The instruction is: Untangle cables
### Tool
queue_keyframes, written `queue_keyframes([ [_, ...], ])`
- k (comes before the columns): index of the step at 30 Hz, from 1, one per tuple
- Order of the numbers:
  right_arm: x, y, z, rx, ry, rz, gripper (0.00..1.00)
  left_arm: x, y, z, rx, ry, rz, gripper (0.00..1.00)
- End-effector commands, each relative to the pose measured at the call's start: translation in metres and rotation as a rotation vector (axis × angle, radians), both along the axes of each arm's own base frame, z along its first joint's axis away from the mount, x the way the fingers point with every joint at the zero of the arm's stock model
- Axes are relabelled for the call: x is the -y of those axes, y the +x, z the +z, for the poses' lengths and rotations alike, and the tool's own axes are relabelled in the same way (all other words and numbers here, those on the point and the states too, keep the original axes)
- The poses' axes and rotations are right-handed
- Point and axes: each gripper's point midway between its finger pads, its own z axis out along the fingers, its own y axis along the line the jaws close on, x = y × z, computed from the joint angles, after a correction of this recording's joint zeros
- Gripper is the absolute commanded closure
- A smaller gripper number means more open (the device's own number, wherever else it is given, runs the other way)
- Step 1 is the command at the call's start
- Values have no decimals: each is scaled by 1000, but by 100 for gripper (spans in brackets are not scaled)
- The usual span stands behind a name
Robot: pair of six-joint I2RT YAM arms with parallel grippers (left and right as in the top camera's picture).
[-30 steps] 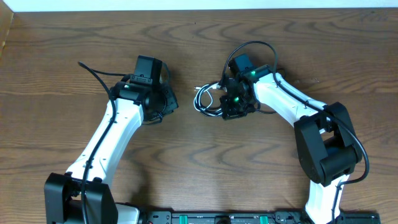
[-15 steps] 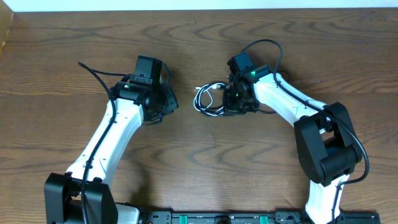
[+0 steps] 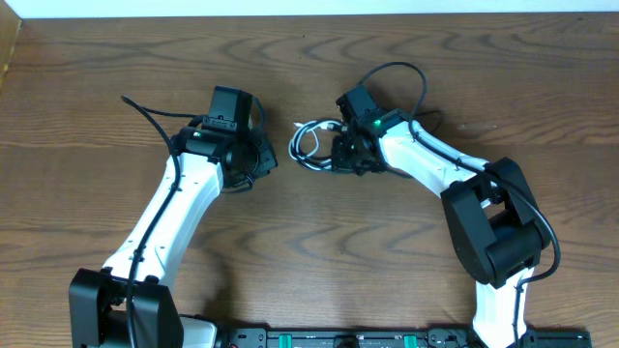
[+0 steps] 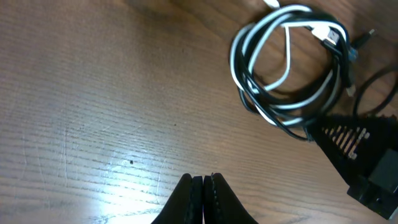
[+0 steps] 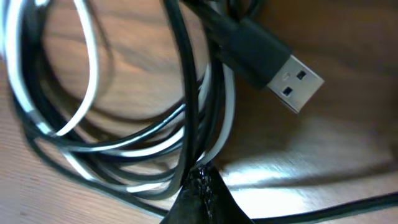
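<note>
A coiled bundle of black and white cables (image 3: 308,145) lies on the wooden table between my two arms. My right gripper (image 3: 340,155) sits at the bundle's right edge, shut and empty. In the right wrist view the shut fingertips (image 5: 202,182) press against the black cables (image 5: 186,112), and a black USB plug (image 5: 280,68) lies just beyond. My left gripper (image 3: 263,159) is shut and empty, just left of the bundle. In the left wrist view its closed tips (image 4: 203,182) are short of the bundle (image 4: 283,68), apart from it.
The wooden table (image 3: 319,251) carries only the cables and arms. A thicker black arm wire (image 3: 145,114) loops behind the left arm, and another (image 3: 411,72) arcs over the right wrist. The right gripper's black body (image 4: 364,155) shows in the left wrist view.
My right gripper has moved left and slightly back, pushing the cable bundle with it toward the left gripper. The left arm has not moved.
</note>
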Motion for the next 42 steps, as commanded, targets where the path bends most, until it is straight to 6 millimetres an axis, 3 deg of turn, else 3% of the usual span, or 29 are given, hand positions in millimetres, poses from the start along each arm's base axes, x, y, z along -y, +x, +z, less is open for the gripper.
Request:
queue_keyframes([
  [1, -12, -1, 0, -1, 48, 18, 99, 0, -2, -6, -13, -3, 4, 91],
  [7, -17, 2, 11, 6, 55, 54, 99, -1, -2, -6, -7, 4, -17, 91],
  [10, -14, -2, 42, -11, 0, 164, 99, -2, 1, -5, 10, 22, -44, 91],
  [14, -4, -3, 64, -15, -79, 189, 99, -5, 7, -4, 37, 42, -34, 91],
  [18, 7, -3, 61, -32, -115, 171, 97, -5, 6, -4, 35, 43, -34, 91],
  [22, 21, 7, 59, -14, -163, 111, 88, -5, 7, -4, 36, 43, -34, 91],
  [25, 23, 3, 53, -41, -167, 75, 75, -5, 6, -4, 35, 42, -34, 91],
  [28, 21, -8, 42, -74, -162, 81, 73, -5, 6, -4, 35, 42, -34, 91],
  [30, 16, -13, 34, -60, -156, 162, 68, -5, 6, -4, 36, 42, -34, 90],
  [32, 8, -16, 25, 15, -176, 361, 55, -5, 7, -4, 37, 42, -34, 90],
  [33, 7, -17, 23, 35, -183, 422, 55, -5, 7, -4, 38, 42, -34, 90],
  [34, 7, -17, 22, 62, -201, 505, 60, -5, 7, -4, 39, 42, -34, 90],
  [36, 13, -14, 21, 118, -266, 656, 87, -5, 7, -4, 40, 41, -34, 89],
  [38, 18, -12, 24, 144, -305, 732, 87, -5, 7, -4, 39, 42, -34, 89],
  [42, 5, -19, 22, 209, -249, 979, 87, -5, 8, -3, 43, 41, -34, 86],
])
